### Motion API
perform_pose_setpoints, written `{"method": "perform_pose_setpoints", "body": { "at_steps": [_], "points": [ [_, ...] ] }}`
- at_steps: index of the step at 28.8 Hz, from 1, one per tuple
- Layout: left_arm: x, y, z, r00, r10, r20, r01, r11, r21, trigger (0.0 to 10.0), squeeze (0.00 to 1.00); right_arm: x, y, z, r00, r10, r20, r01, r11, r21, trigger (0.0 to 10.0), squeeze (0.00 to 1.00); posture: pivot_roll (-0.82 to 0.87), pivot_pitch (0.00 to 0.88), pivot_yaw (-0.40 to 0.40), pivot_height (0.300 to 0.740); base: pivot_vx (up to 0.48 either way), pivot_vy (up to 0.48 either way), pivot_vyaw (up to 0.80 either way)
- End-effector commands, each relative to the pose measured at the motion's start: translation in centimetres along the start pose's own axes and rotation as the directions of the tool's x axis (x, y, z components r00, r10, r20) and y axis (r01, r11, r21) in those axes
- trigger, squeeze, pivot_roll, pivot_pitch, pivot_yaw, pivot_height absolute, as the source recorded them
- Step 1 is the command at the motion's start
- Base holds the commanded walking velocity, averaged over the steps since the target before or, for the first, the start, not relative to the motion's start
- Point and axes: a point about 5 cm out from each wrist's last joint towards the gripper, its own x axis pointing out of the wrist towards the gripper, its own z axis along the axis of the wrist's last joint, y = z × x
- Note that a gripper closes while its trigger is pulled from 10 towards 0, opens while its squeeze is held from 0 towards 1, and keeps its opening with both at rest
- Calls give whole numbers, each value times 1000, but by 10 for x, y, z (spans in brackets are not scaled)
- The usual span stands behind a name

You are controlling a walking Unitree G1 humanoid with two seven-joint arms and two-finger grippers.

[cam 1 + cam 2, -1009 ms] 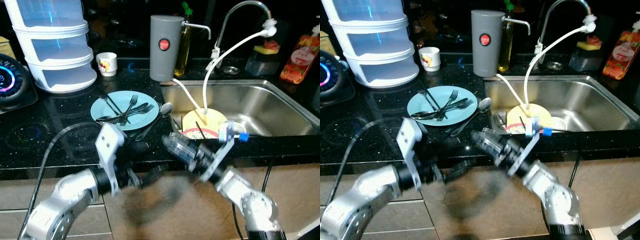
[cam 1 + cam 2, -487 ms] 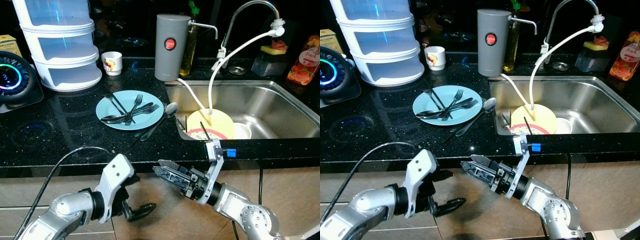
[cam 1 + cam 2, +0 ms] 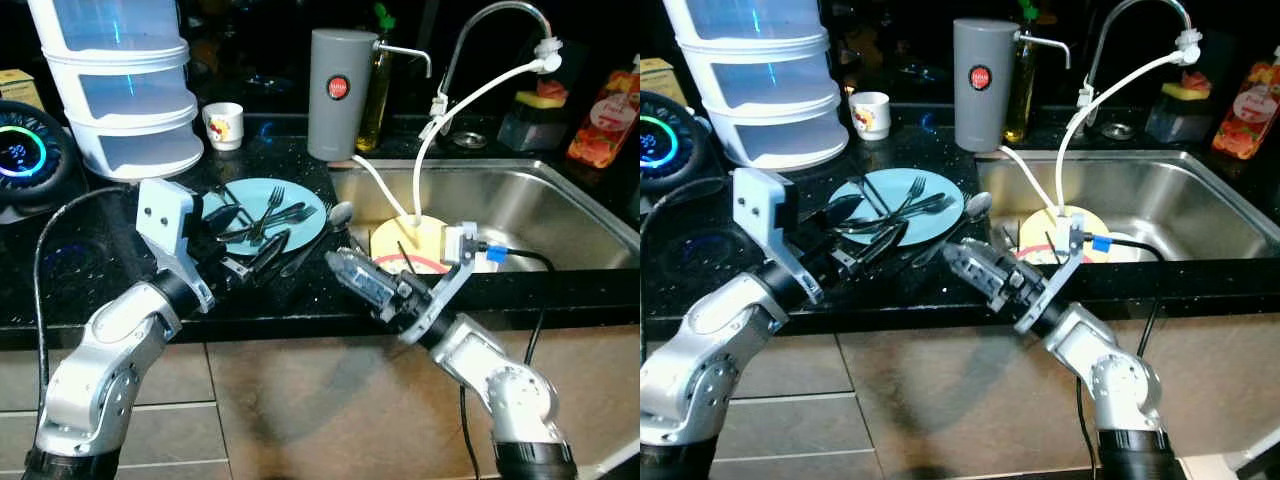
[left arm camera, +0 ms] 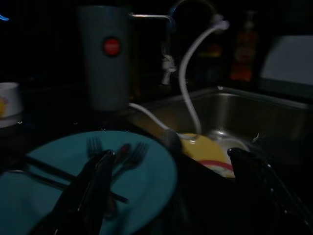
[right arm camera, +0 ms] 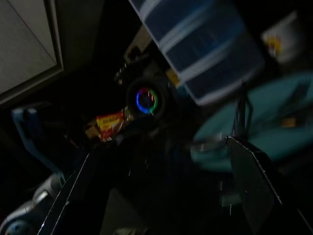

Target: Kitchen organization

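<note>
The robot is standing at the counter (image 3: 120, 270), and the work in hand appears to be the approach to the dirty tableware, with nothing yet gripped. The teal plate (image 3: 300, 225) is lying on the counter just beside the sink (image 3: 560, 215), on its left, carrying forks (image 3: 262, 212) and other cutlery, while a spoon (image 3: 335, 215) is lying on the counter beside the plate's sink-side rim. The left gripper (image 3: 245, 245) is hovering at the plate's near edge with its fingers spread apart and empty; in the left wrist view one finger (image 4: 85, 193) is lying low across the plate's near part. The right gripper (image 3: 350, 272) is pointing toward the plate from the sink side, near the counter's front edge, its two fingers parted and holding nothing. Inside the sink, a yellow plate (image 3: 415, 245) is resting under the hose (image 3: 420, 150). Behind the teal plate a grey canister (image 3: 333, 95) and a small cup (image 3: 222, 125) are standing, with white stacked trays (image 3: 120, 90) farther left. Judging from this, the next move is calling for one gripper to settle over the cutlery or the plate's rim and close carefully, since the thin utensils are lying crossed and loose and could slide.
</note>
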Motion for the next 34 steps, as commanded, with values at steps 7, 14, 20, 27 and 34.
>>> {"method": "perform_pose_setpoints", "body": {
  "at_steps": [7,14,20,27,34],
  "points": [
    [4,16,-12,987,133,-87,-121,983,135,10000,0,4,-19,2,978,-210,23,211,974,-79,10000,0,68,64,-28,740,0,0,0],
    [19,48,-10,963,240,-125,-201,943,265,10000,1000,13,-47,25,868,-473,151,496,832,-249,10000,0,70,64,-26,740,0,0,0],
    [31,67,-9,958,253,-139,-216,948,234,10000,1000,24,-50,34,845,-492,209,535,791,-298,10000,0,70,67,-25,740,0,0,0],
    [49,85,-14,959,193,-206,-169,977,129,10000,0,37,-59,26,824,-543,161,558,730,-394,10000,0,74,89,-20,740,0,0,0],
    [59,93,-10,960,151,-234,-143,988,50,10000,0,40,-61,27,825,-541,165,557,731,-394,10000,0,77,120,-7,740,0,0,0]
  ]
}}
